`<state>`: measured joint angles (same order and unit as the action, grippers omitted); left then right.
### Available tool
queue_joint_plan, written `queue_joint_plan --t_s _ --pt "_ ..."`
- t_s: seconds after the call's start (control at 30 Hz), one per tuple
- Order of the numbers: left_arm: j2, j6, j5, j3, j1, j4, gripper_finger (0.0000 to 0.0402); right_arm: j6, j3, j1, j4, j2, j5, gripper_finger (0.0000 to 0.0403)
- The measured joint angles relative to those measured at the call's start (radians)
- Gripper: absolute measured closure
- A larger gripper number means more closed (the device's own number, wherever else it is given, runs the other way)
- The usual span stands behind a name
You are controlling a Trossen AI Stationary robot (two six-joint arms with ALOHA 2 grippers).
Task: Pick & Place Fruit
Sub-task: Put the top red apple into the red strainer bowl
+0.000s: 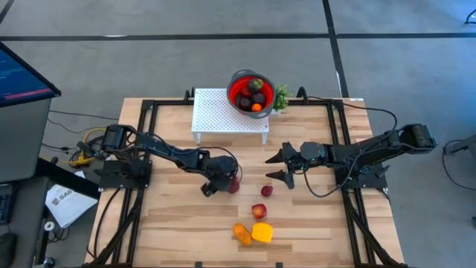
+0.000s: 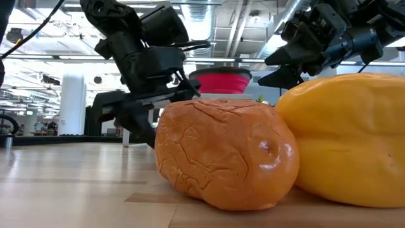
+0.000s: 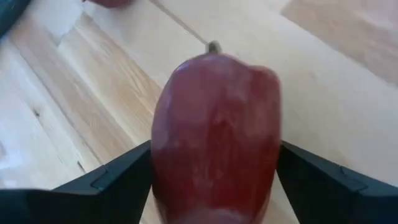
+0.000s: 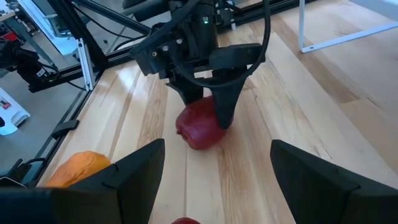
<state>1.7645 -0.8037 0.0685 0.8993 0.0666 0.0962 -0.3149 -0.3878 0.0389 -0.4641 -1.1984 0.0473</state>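
Orange wrinkled fruit (image 2: pixel 224 155) touches big yellow fruit (image 2: pixel 345 136) up front. Left end effector (image 1: pixel 223 183) clamps glossy red apple-like fruit (image 3: pixel 214 134) on tabletop (image 1: pixel 171 223); right end effector (image 1: pixel 278 167) spread wide nearby.

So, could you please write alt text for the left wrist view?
A glossy red fruit fills the frame, flanked by the left gripper's two dark fingers, above a pale wooden table.

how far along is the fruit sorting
Partly done. Several fruits already sit in the red bowl. The left pincer is closed on a red apple at the table. The right pincer hovers open. Left: a maroon piece, red piece, orange piece, yellow piece.
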Motion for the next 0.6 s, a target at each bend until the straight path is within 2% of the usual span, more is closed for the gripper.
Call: queue_joint_plan --t_s 0.17,0.3,0.6 --pt "-0.005 0.159 0.012 0.001 0.0 -0.009 0.0089 0.0 0.0 0.0 0.002 0.0 0.0 0.0117" --pt "-0.005 0.213 0.043 0.001 0.008 -0.037 0.0069 0.0 0.0 0.0 0.003 0.0 0.0 0.0117" --pt "0.008 0.288 0.043 0.002 0.018 -0.077 0.0024 0.0 0.0 0.0 0.007 0.0 0.0 0.0117"
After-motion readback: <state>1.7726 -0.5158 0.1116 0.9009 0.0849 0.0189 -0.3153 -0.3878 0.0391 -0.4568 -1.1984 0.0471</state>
